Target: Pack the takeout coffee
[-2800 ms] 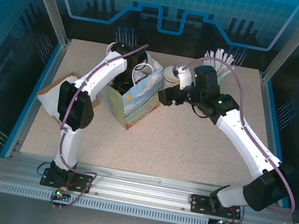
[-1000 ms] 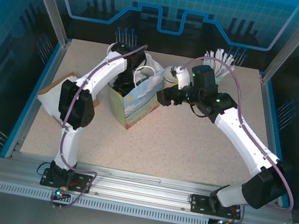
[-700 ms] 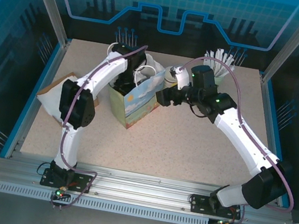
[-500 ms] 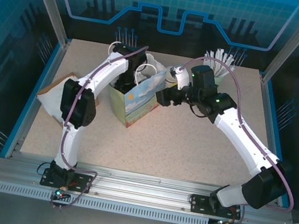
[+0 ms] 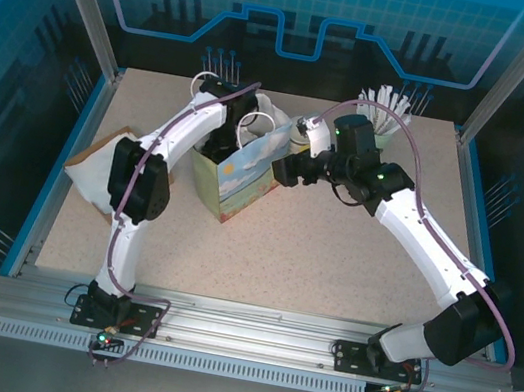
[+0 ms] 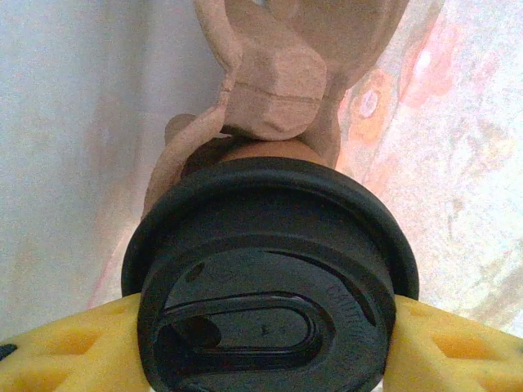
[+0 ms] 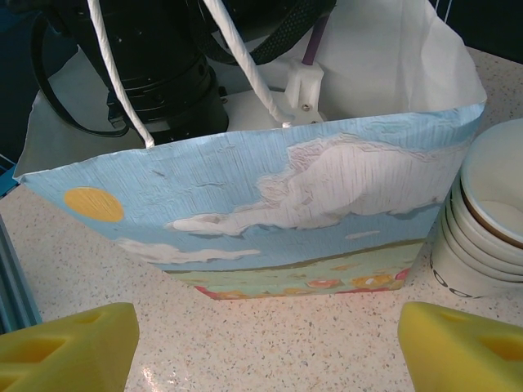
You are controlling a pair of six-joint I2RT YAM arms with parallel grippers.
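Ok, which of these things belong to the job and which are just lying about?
Job: coffee, in left gripper; bag; right gripper, open, facing bag.
Lying about: white cups; white sticks at back; brown packet at left.

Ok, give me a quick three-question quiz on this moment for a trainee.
1. True or false: the left gripper grips the coffee cup by its black lid.
2. In the right wrist view, what stands beside the paper bag? A) white cups B) a bottle C) a plate
3. Fill in: the right gripper has its jaws ____.
Key: 1 true; 2 A, the stacked white cups; 3 open.
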